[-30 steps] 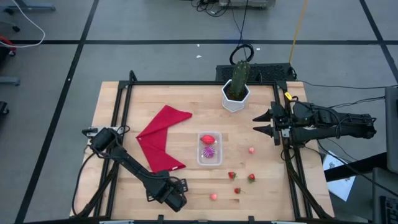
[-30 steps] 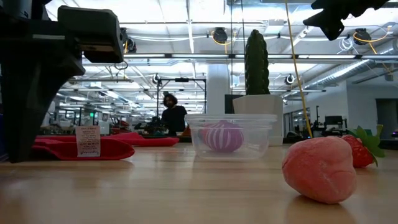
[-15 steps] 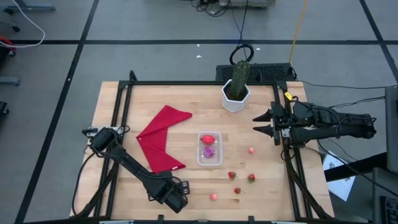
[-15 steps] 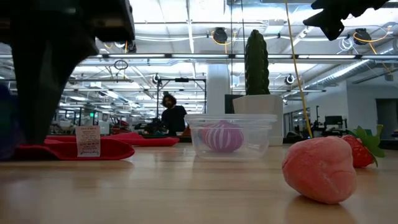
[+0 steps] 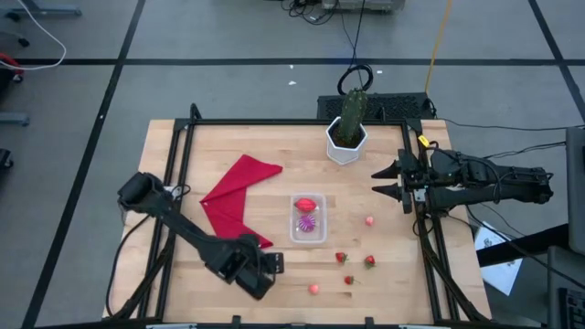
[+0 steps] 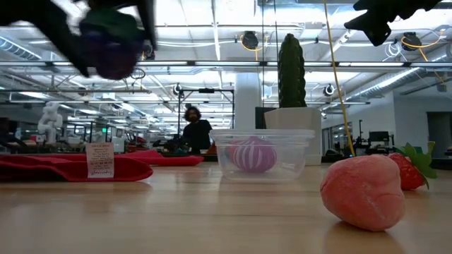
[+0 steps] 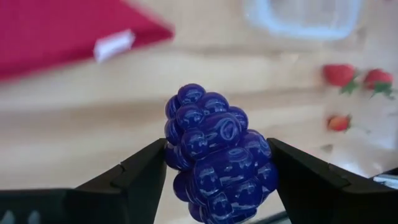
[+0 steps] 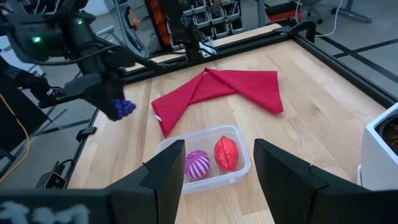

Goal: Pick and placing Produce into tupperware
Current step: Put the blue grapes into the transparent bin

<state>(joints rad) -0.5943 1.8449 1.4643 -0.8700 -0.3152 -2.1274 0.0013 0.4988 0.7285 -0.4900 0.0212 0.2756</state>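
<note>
My left gripper point(image 5: 266, 265) is near the table's near edge, left of the tupperware, shut on a purple toy grape cluster point(image 7: 217, 155). The cluster also shows in the low view point(image 6: 113, 53) and in the right wrist view point(image 8: 123, 107). The clear tupperware point(image 5: 308, 219) stands on the table and holds a red fruit point(image 5: 308, 204) and a pink-and-purple striped piece point(image 5: 306, 222). Small strawberries point(image 5: 341, 258) and pink pieces point(image 5: 369, 220) lie on the boards to its right and near side. My right gripper point(image 5: 388, 180) waits open at the table's right edge. My left gripper pinches the grape cluster between its two fingers point(image 7: 134, 180), one on each side of the bunch point(image 7: 180, 146). The fingers come at it from above, slanting down. The cluster is lifted clear of the table, well above the boards in the low view.
A folded red cloth point(image 5: 236, 206) lies left of the tupperware. A white hexagonal pot with a green cactus point(image 5: 347, 137) stands at the far edge. A black frame rail point(image 5: 274, 122) runs round the boards. A person point(image 6: 196, 130) stands in the room beyond.
My left gripper has risen from the boards near the near edge and moved a little toward the far edge and the tupperware, carrying the purple grape cluster up clear of the table. The left arm has swung with it. The right arm has kept still.
</note>
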